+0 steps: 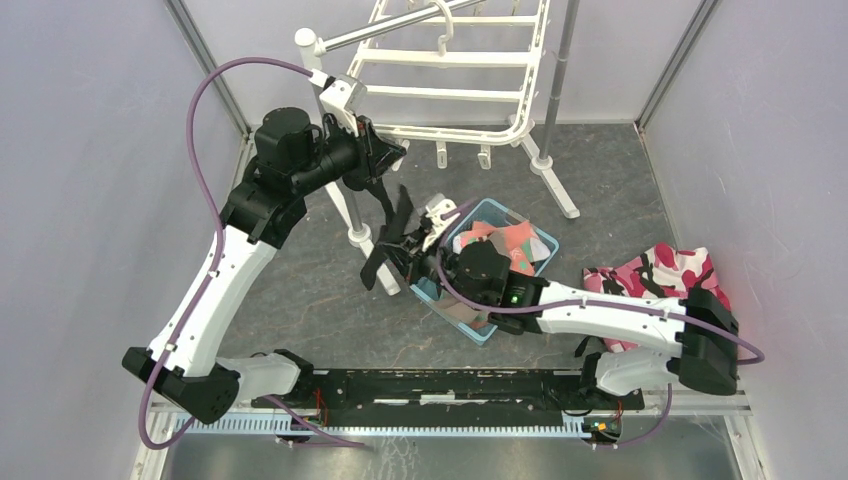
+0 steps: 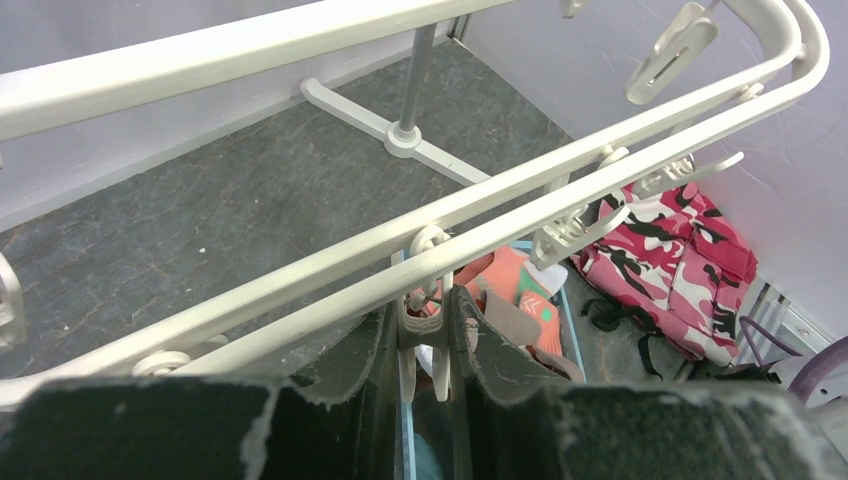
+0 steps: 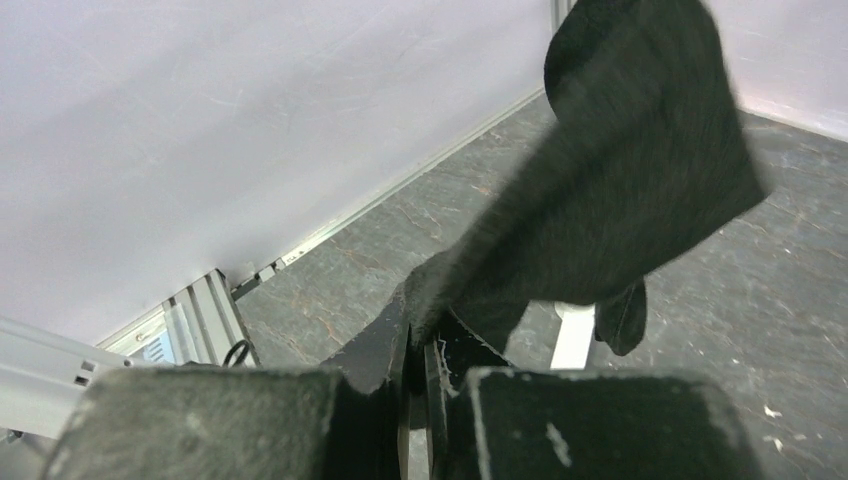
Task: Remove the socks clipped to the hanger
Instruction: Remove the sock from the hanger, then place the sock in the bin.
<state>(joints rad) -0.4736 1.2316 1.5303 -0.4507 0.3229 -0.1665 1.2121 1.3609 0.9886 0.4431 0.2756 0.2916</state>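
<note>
The white hanger hangs at the back on a pole stand. My left gripper is at its near left corner, shut on a small white clip under the frame bars. A black sock runs from below that clip down to my right gripper, which is shut on it. In the right wrist view the black sock rises from my shut fingers. I cannot tell whether the clip grips the sock. Coral and brown socks lie in the blue basket.
The light blue basket stands mid-floor under the hanger's near edge. A pink camouflage cloth heap lies at the right. The grey stand poles and their white feet flank the hanger. Two empty clips dangle from the near bar.
</note>
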